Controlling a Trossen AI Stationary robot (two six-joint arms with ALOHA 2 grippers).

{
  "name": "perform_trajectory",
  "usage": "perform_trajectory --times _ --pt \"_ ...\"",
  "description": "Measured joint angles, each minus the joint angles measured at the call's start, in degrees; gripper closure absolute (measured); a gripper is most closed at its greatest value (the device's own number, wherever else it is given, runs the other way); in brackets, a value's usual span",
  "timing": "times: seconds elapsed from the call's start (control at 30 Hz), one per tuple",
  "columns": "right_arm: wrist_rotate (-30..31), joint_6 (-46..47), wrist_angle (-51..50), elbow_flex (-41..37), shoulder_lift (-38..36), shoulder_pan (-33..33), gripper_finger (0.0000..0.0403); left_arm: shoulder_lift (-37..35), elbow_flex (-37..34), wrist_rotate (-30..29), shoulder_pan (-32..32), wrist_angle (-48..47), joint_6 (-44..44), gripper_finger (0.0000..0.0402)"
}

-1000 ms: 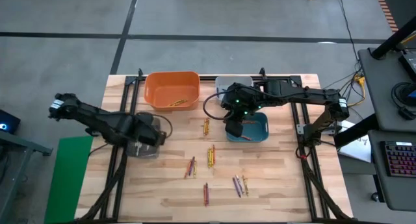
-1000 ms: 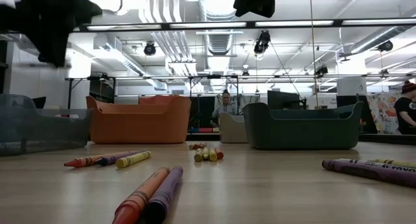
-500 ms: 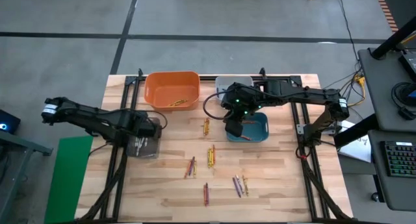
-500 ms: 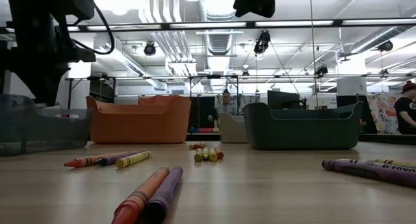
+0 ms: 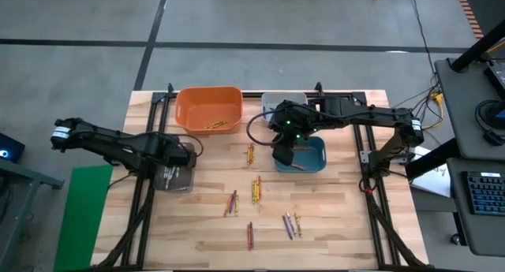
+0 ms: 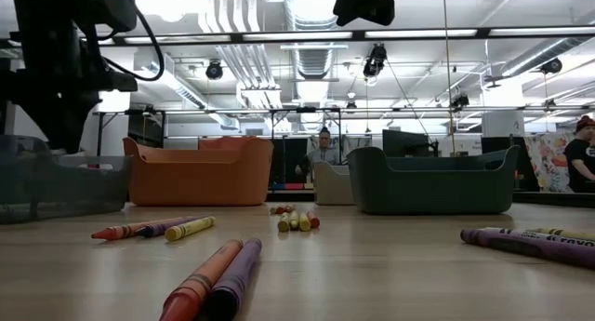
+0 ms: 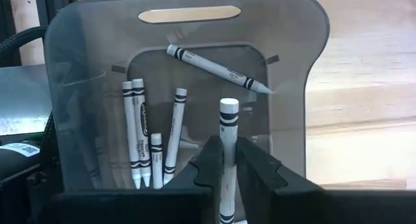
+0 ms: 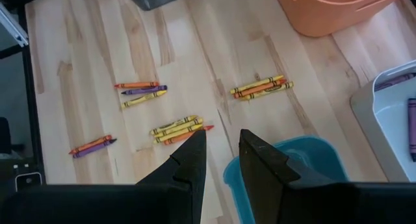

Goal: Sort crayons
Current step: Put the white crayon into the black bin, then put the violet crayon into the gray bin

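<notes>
Drop-off step: left gripper [image 7: 227,160], at the table's nine o'clock, pinches a white crayon [image 7: 227,152] over the grey bin [image 7: 296,81] and need only release; right gripper [image 8: 222,160] waits empty, jaws parted.

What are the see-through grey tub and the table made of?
The grey tub looks like smooth translucent plastic: the table shows through its wall, and it has a moulded handle slot. The table looks like pale wood, with visible plank seams and grain.

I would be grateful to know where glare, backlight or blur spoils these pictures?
Low view: bright ceiling lights silhouette the left arm; the nearest orange and purple crayons are soft. Left wrist view: glare streaks the translucent grey bin, yet the white crayon between the fingers reads sharp. High view: evenly lit.
</notes>
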Motion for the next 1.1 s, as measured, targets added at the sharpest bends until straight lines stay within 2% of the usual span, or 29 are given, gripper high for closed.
perform_trajectory --times 0.3,0.43,0.53,0.7,0.87,0.97,1.1 --pt "-0.1 3.1 0.0 0.0 0.0 0.1 0.0321 -0.1 1.0 1.0 -0.1 1.0 0.0 0.0315" --pt "-1.6 5.9 -0.1 0.0 -0.1 0.5 0.0321 0.0 5.4 0.5 -0.1 1.1 2.0 0.0308" --pt "-3.4 9.2 -0.3 0.0 -0.3 1.6 0.0321 0.0 10.7 -3.5 -0.2 1.5 6.2 0.031" --pt "-5.6 18.7 -0.2 0.0 -0.5 4.3 0.0321 0.9 20.6 -11.6 -0.1 2.6 19.7 0.0315" --pt "-6.3 30.8 0.5 0.0 -0.5 7.4 0.0321 2.3 26.8 -14.4 3.1 2.6 33.3 0.0323" --pt "-7.3 38.0 0.4 0.0 -0.1 7.8 0.0321 3.1 28.6 -12.6 8.5 4.6 44.7 0.0324" --pt "-8.8 47.9 0.5 0.0 0.1 10.2 0.0321 4.0 30.6 -3.6 16.6 12.5 61.0 0.0325"
